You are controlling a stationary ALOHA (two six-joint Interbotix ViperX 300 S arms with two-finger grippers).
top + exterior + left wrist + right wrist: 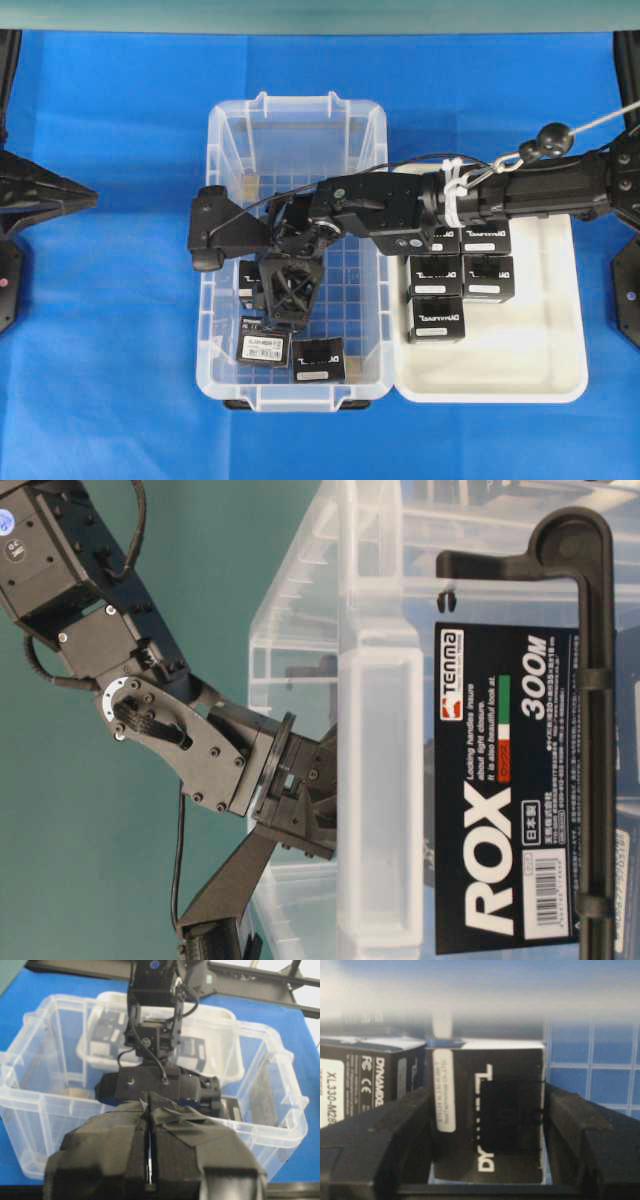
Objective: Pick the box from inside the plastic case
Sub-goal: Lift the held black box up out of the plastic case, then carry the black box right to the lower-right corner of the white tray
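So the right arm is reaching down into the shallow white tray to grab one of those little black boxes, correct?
Not the tray. The overhead view shows the right gripper lowered into the clear plastic case, around a black box there. The white tray lies beside the case, with more boxes in it.

You see a black box [487, 1110] with white lettering, a clear plastic case [225, 130] with a grid floor, a white tray [560, 380], a blue bench [110, 380].
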